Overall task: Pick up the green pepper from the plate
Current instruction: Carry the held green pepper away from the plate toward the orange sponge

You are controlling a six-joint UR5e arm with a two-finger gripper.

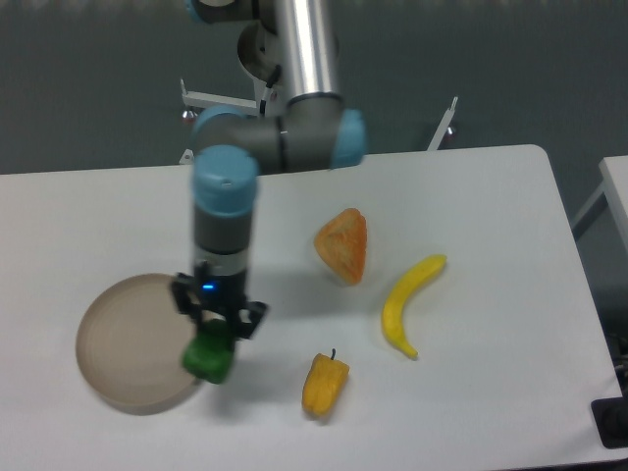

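Camera view is showing the plate (123, 339) sitting bare to the tool's left. The gripper (214, 339) is clamping the pepper (208, 357) from above, fingers closed on its upper part, and the pepper is hanging at the plate's right rim, seemingly lifted off it. To the tool's right, a yellow pepper (324, 383), an orange wedge (343, 245) and a banana (407, 304) are lying well apart on the table (471, 196). The pepper is looking light, stiff and glossy, so probably slippery; gripping across its blocky shoulders is likely keeping it from slipping.
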